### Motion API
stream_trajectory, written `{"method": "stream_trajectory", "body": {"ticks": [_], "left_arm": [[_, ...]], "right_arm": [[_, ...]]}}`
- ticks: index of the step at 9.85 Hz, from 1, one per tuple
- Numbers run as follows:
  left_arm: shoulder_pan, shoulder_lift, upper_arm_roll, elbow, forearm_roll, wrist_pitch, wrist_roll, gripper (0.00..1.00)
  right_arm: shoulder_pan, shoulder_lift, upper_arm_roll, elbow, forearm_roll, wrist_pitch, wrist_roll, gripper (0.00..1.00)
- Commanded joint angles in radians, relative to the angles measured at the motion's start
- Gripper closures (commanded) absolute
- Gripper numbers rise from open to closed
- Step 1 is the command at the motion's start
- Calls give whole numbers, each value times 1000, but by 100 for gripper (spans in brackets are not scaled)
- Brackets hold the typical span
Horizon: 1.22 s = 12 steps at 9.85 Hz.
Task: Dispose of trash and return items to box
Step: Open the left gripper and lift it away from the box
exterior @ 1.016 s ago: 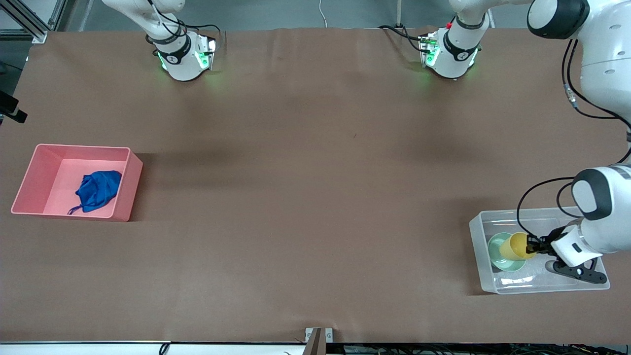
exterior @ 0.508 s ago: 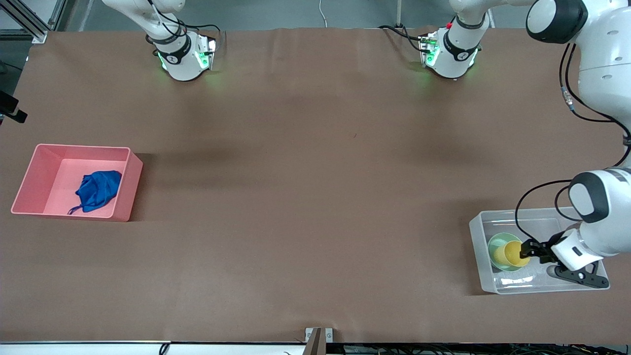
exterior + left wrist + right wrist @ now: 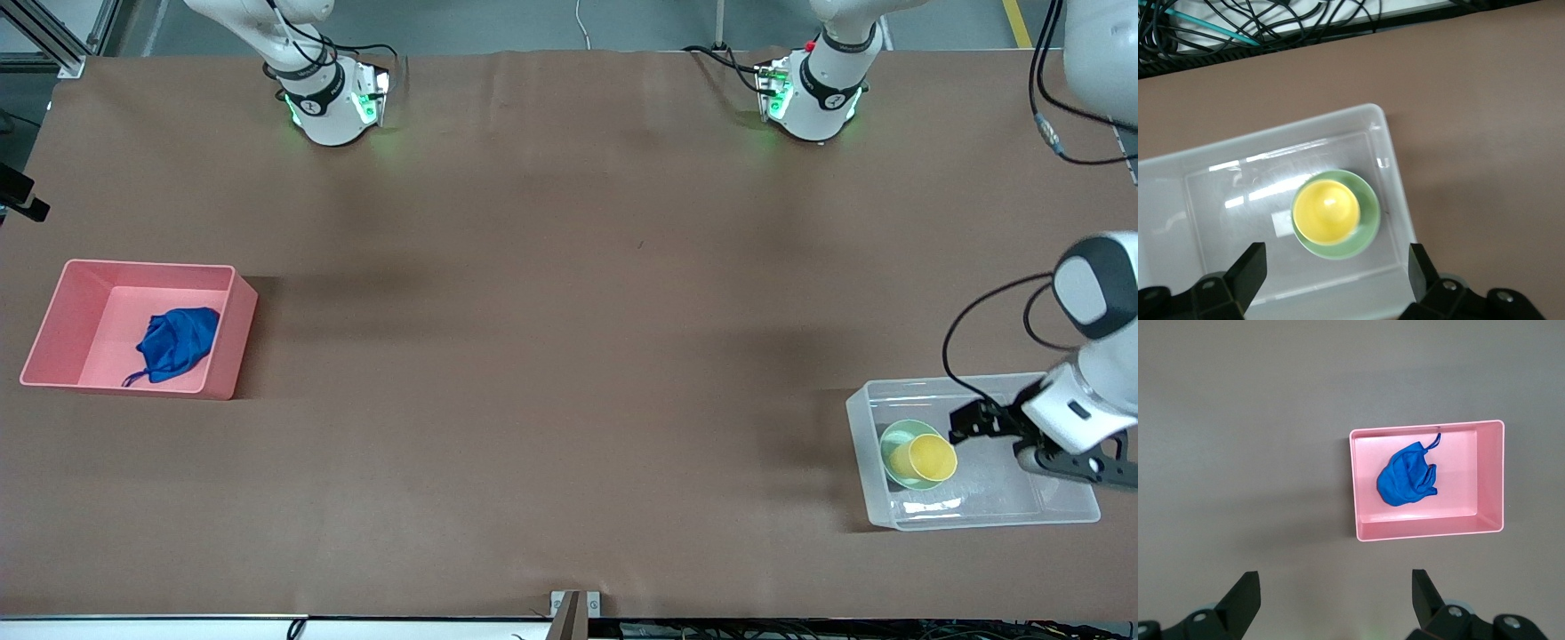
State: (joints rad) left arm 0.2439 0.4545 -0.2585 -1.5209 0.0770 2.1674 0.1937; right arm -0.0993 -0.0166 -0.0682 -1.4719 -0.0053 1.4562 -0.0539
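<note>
The pink bin (image 3: 224, 333) sits on the brown surface (image 3: 551, 356) toward the right arm's end. The blue cloth (image 3: 178, 343) lies bunched inside it on the bin's floor, its thin string trailing toward the wall nearer the front camera. In the right wrist view the right gripper (image 3: 1335, 600) hangs high above the surface with its fingers (image 3: 1245, 597) spread wide and empty; the bin and cloth (image 3: 1406, 477) show far below. That gripper is out of the front view.

The clear box (image 3: 861, 444) stands toward the left arm's end. Inside it the mint bowl (image 3: 892, 442) rests on the box floor at the end nearest the table's middle, and the yellow cup (image 3: 931, 457) sits in the bowl, mouth up. The left gripper (image 3: 965, 425) is well above the box and the cup, touching neither item. Its fingers (image 3: 1248, 270) are spread apart and hold nothing; the left wrist view looks down between them onto cup (image 3: 1326, 212), bowl (image 3: 1368, 227) and box (image 3: 1388, 153).
</note>
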Motion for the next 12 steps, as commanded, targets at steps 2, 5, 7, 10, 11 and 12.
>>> {"method": "stream_trajectory", "body": {"ticks": [2, 5, 7, 10, 11, 12], "left_arm": [[8, -192, -62, -193, 24, -59, -106, 1], [9, -279, -146, -183, 20, -219, -200, 0], [9, -293, -154, -127, 6, -291, -200, 0], [14, -335, -186, -30, 1, -441, -200, 0], [17, -373, -185, -31, -3, -477, -204, 0], [21, -387, -177, -28, -16, -485, -186, 0]], "right_arm": [[-16, -5, 15, 1, -13, -4, -17, 0], [-16, -3, 15, 1, -13, -5, -17, 0], [-16, -3, 15, 1, -13, -5, -17, 0], [-14, -5, 15, 1, -13, -5, -17, 0], [-14, -5, 15, 1, -13, -5, -17, 0], [-14, -5, 15, 1, -13, -5, -17, 0]]}}
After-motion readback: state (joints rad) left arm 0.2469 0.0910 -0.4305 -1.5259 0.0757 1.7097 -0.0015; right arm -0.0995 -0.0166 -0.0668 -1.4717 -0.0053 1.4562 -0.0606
